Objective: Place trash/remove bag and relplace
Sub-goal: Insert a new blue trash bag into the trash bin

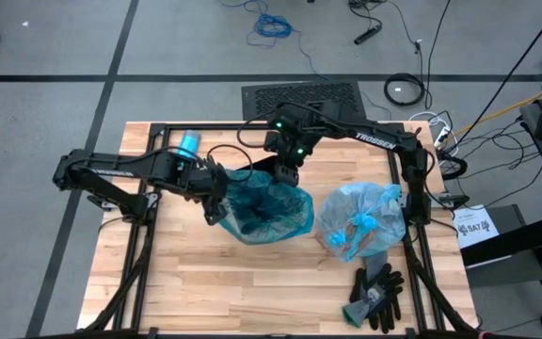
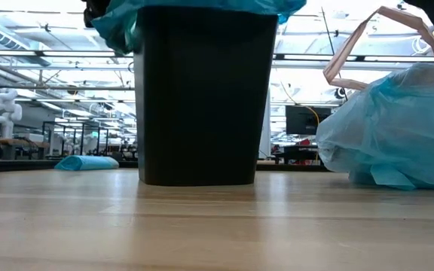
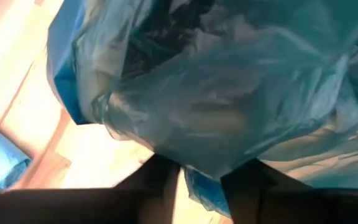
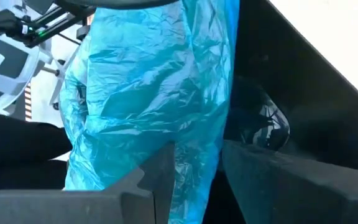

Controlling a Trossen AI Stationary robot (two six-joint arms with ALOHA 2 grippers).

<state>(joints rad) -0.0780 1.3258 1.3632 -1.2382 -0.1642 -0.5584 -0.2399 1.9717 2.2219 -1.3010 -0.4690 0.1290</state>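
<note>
You have a black bin (image 2: 202, 98) standing upright near the middle of the table (image 1: 205, 282), with a teal liner (image 1: 269, 209) draped over its rim and sagging down inside. From above, the liner hides whatever lies at the bottom, so you cannot tell if anything is in it.

Just beside the bin, on the right arm's side, sits the pale blue bag (image 1: 363, 218), bunched shut at the top and resting on the wood. Through its thin plastic you can see the trash (image 1: 354, 235): brown crumpled paper and pale scraps, too blurred to sort further. The low view cuts this bag off at the picture's edge.

Your left gripper (image 1: 216, 200) is at the bin's rim on its own side. Its wrist view shows both fingers (image 3: 247, 186) slightly parted with a fold of teal plastic hanging between them; whether they pinch it or have let go, you cannot tell.

Your right gripper (image 1: 285, 171) is at the far rim. Its fingers (image 4: 160, 180) are parted around a strip of the liner, with the bin's dark wall beside it.

A pair of black-and-grey gloves (image 1: 376, 294) lies near the front edge, and a blue roll (image 1: 188, 143) sits at the far left corner.
</note>
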